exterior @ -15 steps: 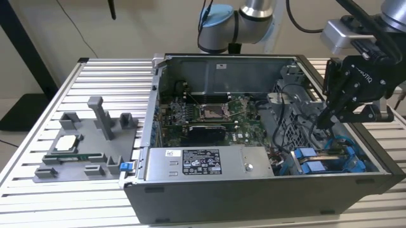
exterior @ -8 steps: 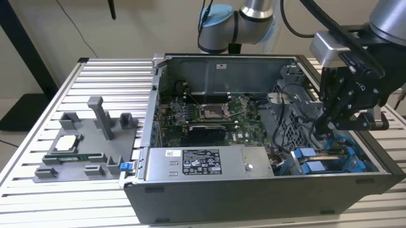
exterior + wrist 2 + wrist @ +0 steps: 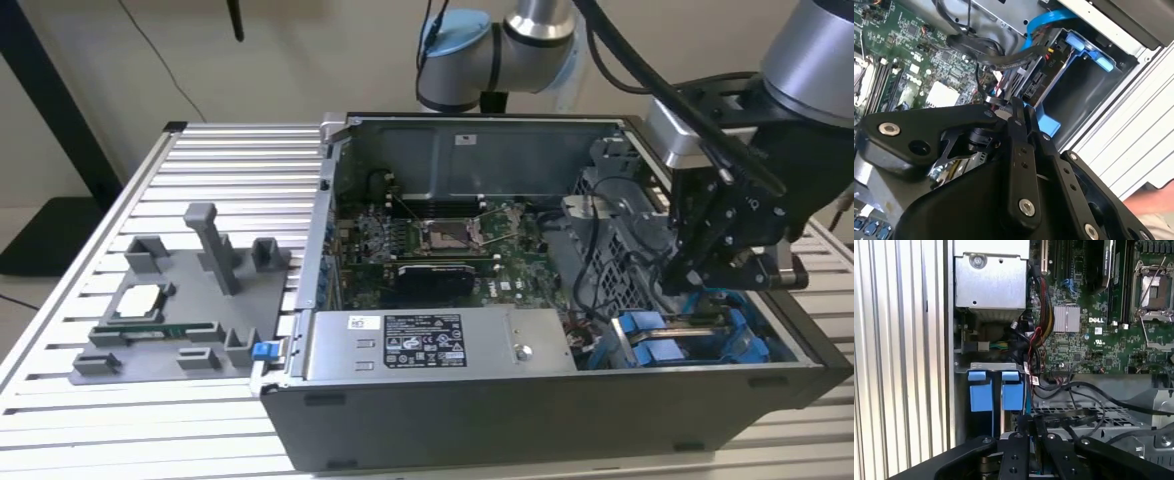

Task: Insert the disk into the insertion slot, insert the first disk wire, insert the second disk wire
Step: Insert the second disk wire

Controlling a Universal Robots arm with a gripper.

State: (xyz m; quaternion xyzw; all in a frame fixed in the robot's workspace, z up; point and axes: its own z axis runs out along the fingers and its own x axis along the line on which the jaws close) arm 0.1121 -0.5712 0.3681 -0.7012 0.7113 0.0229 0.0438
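Tool [image 3: 727, 265] of the arm hangs over the open computer case [image 3: 441, 420], at the corner on the exterior view's right, just above the insertion slot [image 3: 687, 340] with its bright blue rails. In both wrist views the black fingers [image 3: 1026, 440] lie pressed together with no gap visible, tips down among the cables beside the bay; whether they pinch a connector I cannot tell. The second wrist view shows blue carrier plastic [image 3: 1086, 47] seated in the grey bay, a blue cable [image 3: 1046, 20] and black wires [image 3: 984, 50] running past it. The first wrist view shows two blue tabs [image 3: 996, 390] at the bay's mouth, near the motherboard [image 3: 1094, 330]. The grey power-supply box [image 3: 434, 345] sits beside the bay. A grey fixture [image 3: 187, 300] rests on the ribbed tabletop [image 3: 80, 420], well apart.
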